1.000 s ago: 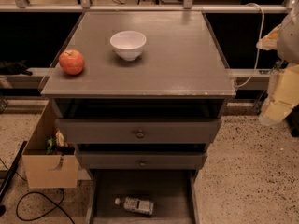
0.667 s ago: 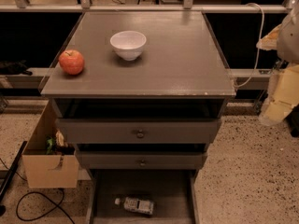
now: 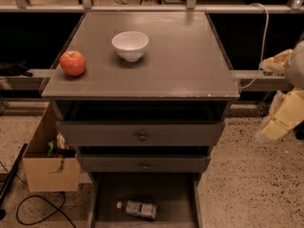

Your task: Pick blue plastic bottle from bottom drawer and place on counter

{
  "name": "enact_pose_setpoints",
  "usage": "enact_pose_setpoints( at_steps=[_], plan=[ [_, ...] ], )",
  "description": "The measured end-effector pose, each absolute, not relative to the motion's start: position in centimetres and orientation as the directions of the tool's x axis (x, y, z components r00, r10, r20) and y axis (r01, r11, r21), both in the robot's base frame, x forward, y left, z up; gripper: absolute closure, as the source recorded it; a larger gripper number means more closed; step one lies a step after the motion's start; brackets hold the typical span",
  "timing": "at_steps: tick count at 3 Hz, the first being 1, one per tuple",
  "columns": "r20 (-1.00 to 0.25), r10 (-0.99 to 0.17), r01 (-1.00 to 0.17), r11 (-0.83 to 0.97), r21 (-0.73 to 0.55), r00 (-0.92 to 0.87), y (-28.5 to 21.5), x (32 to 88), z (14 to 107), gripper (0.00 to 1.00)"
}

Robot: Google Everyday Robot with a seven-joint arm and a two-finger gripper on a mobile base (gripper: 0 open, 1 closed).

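The blue plastic bottle (image 3: 137, 208) lies on its side on the dark floor of the open bottom drawer (image 3: 107, 198), white cap pointing left. The counter (image 3: 180, 56) is the grey-brown cabinet top above it. My gripper (image 3: 280, 120) hangs at the far right edge of the camera view, beside the cabinet at about counter height, well above and to the right of the bottle, with nothing seen in it.
A white bowl (image 3: 130, 45) and a red apple (image 3: 72, 63) stand on the counter's left half. Two knobbed drawers (image 3: 141, 135) sit above the bottom drawer. A cardboard box (image 3: 47, 167) and cables (image 3: 33, 208) are on the floor to the left.
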State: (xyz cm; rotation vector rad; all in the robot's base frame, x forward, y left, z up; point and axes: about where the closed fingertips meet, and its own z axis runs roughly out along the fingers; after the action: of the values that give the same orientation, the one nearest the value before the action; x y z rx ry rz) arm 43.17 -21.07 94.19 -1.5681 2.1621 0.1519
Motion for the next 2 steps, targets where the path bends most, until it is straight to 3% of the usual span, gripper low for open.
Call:
enact_pose_setpoints(
  at_steps=[2],
  plan=[
    [-0.717, -0.676, -0.938, 0.334, -0.093, -0.17, -19.6, 41.9, 87.9, 0.0]
  ],
)
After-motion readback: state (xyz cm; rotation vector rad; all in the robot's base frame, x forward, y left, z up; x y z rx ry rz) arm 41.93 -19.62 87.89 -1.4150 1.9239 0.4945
